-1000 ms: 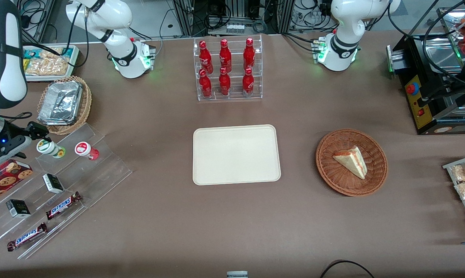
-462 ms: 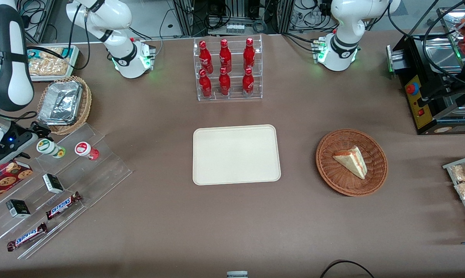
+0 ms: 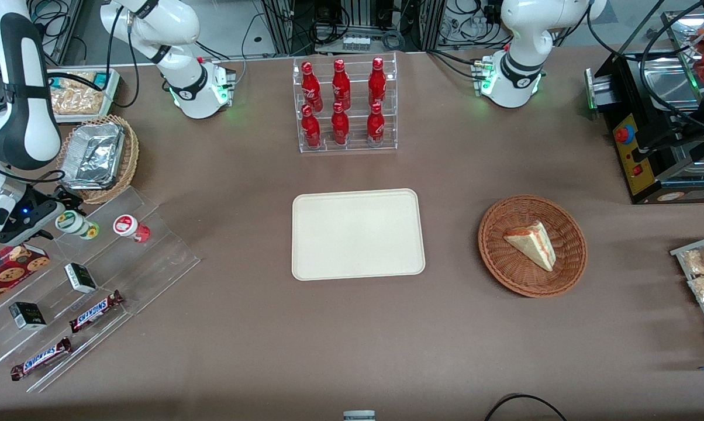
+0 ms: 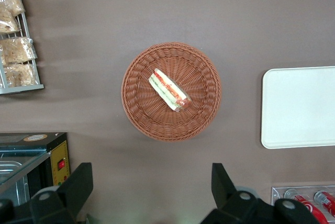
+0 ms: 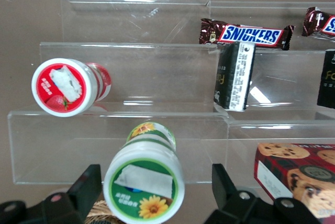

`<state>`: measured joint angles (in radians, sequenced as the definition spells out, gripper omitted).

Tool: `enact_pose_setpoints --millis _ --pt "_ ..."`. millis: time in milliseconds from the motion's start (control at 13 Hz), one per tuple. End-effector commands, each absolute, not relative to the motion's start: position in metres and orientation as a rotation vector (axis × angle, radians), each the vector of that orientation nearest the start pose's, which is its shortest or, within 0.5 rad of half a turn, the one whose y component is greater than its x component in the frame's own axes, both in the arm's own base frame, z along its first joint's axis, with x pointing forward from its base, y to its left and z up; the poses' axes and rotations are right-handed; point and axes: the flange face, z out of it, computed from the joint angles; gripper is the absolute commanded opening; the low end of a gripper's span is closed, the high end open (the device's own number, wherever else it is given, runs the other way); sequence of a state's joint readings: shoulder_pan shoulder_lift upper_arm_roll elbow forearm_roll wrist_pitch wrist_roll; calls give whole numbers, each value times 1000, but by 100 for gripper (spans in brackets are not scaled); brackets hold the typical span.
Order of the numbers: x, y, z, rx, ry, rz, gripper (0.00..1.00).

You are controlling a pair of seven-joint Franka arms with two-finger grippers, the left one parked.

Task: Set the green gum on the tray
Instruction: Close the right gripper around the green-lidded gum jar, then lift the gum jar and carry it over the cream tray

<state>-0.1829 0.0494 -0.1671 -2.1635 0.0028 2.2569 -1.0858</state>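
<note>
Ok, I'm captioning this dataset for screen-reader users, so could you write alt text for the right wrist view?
The open gripper straddles the green gum on a clear acrylic step shelf, fingers either side of it. The red gum stands one step away, with Snickers bars, a dark box and a cookie box nearby.

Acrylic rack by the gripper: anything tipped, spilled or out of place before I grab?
Nothing stands out. The green gum stands upright on the rack beside the red gum, between the open gripper fingers. The tray is bare.
</note>
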Motion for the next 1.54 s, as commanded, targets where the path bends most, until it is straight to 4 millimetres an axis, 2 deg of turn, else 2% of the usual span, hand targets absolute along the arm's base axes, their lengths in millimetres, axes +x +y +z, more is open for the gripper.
enact_pose_setpoints --millis 0,77,154,308,462,538,692,846,1000,1462 --pt "509 -188 377 -2963 -1132 -94 26" --pt "509 -187 377 -2962 -1132 -92 4" --pt "509 -187 380 -2963 -1127 -93 0" --pt "510 -182 389 -2951 -1134 -84 0" --pt "520 -176 415 -2934 -1113 -46 0" --pt "529 -160 431 -2928 -1090 -21 0" --pt "539 -129 450 -2931 -1003 38 0" --pt "547 -84 458 -2949 -922 82 0" --pt "552 -30 459 -2980 -831 108 0" --pt "550 154 435 -3098 -474 121 0"
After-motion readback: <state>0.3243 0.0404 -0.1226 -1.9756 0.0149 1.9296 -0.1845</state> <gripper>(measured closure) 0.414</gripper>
